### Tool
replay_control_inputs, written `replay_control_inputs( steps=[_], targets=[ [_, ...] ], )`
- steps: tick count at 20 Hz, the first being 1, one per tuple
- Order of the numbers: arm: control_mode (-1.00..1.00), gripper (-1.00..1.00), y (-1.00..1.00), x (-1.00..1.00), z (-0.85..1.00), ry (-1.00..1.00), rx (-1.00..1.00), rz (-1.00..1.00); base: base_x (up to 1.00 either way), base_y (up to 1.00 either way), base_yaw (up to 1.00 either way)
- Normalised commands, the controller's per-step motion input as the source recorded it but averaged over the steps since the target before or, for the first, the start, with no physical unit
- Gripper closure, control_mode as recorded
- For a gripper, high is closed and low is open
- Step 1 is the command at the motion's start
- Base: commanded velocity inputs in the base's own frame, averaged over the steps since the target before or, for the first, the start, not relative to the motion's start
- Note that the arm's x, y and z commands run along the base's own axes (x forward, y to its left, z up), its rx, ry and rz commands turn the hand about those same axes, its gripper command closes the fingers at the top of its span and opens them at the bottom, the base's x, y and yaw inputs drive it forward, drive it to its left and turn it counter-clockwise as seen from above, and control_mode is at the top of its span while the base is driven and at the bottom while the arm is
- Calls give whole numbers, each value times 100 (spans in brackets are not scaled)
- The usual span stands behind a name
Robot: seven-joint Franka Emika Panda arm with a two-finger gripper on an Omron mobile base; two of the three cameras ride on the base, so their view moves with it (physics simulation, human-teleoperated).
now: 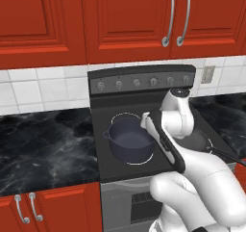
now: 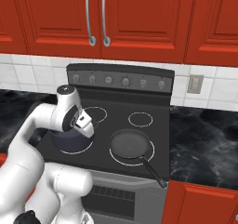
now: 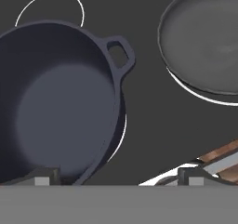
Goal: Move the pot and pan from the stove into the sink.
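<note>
The dark blue-grey pot (image 1: 129, 140) (image 2: 69, 143) (image 3: 56, 102) stands on the front left burner of the stove (image 1: 144, 103) (image 2: 160, 109). On the front right burner lies the black pan (image 2: 131, 144) (image 3: 209, 37), its long handle pointing toward the stove's front right corner. My gripper (image 3: 118, 175) (image 2: 87, 124) hovers open just above the pot's near right rim. One fingertip (image 3: 46, 174) is over the pot's inside and the other is over the glass outside the rim. The arm hides part of the pot. The sink is out of view.
Black marbled countertop (image 1: 43, 149) (image 2: 204, 139) runs on both sides of the stove. A grey back panel with knobs (image 1: 141, 82) rises behind the burners, and red wall cabinets (image 1: 129, 19) hang above. A wall outlet (image 2: 195, 83) sits on the tiles to the right.
</note>
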Motion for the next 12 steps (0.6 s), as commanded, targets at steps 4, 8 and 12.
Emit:
replay_control_inputs(
  steps=[4, 8, 12],
  targets=[
    [-100, -100, 6, 17, -29, 0, 0, -5, 0, 0, 0],
    [-100, -100, 3, 15, -34, 0, 0, -4, 0, 0, 0],
    [-100, -100, 6, 18, -32, 0, 1, -4, 0, 0, 0]
  ],
)
